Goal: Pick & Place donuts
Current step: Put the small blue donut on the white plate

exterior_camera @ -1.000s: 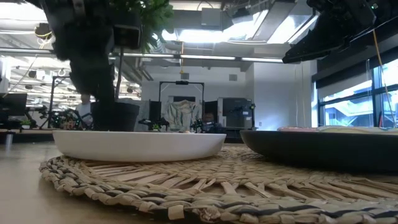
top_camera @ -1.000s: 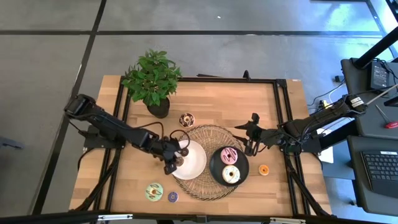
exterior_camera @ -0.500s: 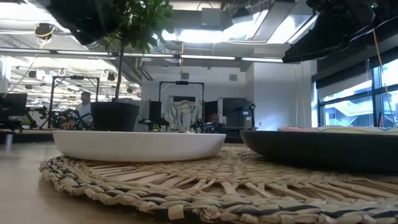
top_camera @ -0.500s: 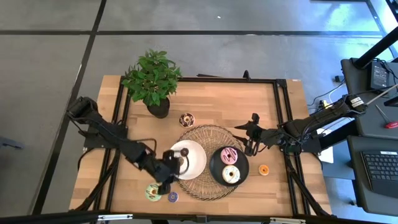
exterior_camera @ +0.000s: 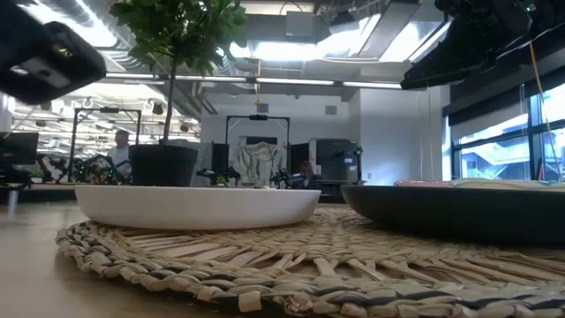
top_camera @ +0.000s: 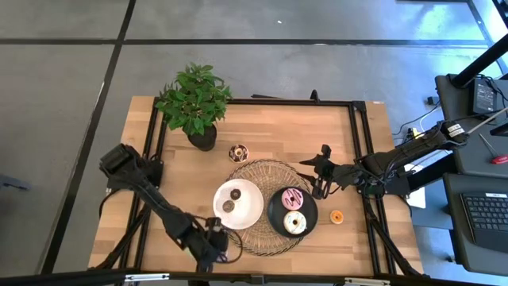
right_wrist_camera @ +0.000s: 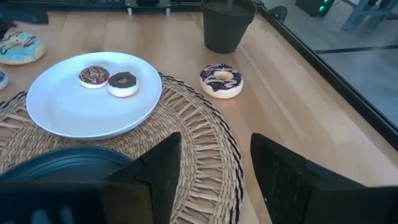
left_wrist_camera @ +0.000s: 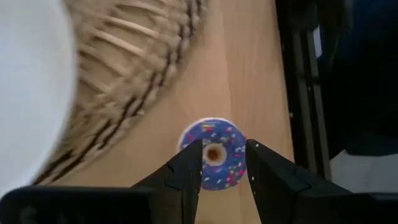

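Left claw [left_wrist_camera: 217, 169] was moving part open above the small purple sprinkled ring donut [left_wrist_camera: 214, 153] on the wooden counter [left_wrist_camera: 249, 74], not gripping. Right claw [right_wrist_camera: 214, 163] was parked open.

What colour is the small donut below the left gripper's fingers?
Blue-purple icing with coloured sprinkles on the small donut, clearest in the left wrist view, left gripper part open above it.

Premises: an open-plan robotics lab or workshop. Evidence: exposed ceiling ducting with long strip lights [exterior_camera: 265, 81], black equipment racks [exterior_camera: 256, 150] beyond the far edge of the light wooden desk [top_camera: 270, 131], a black keyboard [top_camera: 486, 220] and cabling off its right edge, polished grey concrete floor [top_camera: 63, 71].
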`<state>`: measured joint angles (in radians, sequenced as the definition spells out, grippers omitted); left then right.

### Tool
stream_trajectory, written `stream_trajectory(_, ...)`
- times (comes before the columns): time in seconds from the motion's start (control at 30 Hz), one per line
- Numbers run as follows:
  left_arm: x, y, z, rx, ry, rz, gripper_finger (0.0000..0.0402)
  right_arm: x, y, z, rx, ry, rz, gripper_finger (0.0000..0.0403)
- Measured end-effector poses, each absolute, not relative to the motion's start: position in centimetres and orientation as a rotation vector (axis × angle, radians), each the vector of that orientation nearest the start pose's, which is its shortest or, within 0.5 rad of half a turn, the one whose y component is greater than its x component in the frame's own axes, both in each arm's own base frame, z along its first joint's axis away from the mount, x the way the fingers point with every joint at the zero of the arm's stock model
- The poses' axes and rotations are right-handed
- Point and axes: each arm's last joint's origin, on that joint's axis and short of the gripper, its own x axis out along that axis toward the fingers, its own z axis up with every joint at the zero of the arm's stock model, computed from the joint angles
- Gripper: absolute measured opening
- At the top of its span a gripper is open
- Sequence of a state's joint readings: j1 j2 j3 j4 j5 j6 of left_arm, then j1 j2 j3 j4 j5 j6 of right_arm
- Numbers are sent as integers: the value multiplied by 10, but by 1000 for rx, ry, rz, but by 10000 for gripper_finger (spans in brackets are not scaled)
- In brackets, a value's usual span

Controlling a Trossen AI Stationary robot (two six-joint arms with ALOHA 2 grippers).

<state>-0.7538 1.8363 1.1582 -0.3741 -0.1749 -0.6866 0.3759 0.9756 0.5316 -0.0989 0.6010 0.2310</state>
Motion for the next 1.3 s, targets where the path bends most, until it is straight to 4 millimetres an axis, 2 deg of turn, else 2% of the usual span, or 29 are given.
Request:
stream_trajectory(0.17, 273, -252, 153, -104, 1109, -142, 116, 191, 58, 226, -20, 422, -276, 195)
stream_trajectory(0.3, 273, -252, 150, -99, 1114, -131, 119, 191, 58, 227, -21, 419, -276, 195)
stream_trajectory(0.8, 274, -248, 154, -103, 1109, -122, 114, 191, 57, 227, -43, 421, -272, 195)
stream_trajectory(1.3, 274, -243, 152, 2, 1130, -150, 113, 191, 57, 227, -44, 422, -271, 195)
